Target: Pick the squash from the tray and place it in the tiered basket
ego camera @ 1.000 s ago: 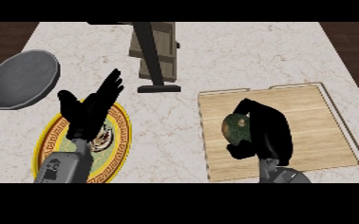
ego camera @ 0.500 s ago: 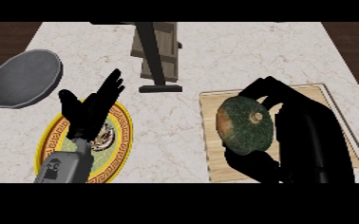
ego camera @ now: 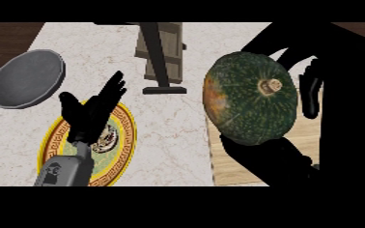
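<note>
While the right hand [ego camera: 274, 162] curls round the squash [ego camera: 249, 99], stem upward, long axis near-to-far, left hand [ego camera: 89, 113] spread.

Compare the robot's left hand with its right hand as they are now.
The left hand is open, its fingers straight and spread; the right hand has its fingers curled round the squash. The left hand holds nothing and shows over the yellow-rimmed plate; the right hand shows over the wooden tray. The left hand looks small in view; the right hand looks far larger, nearer the head. Both are black.
</note>
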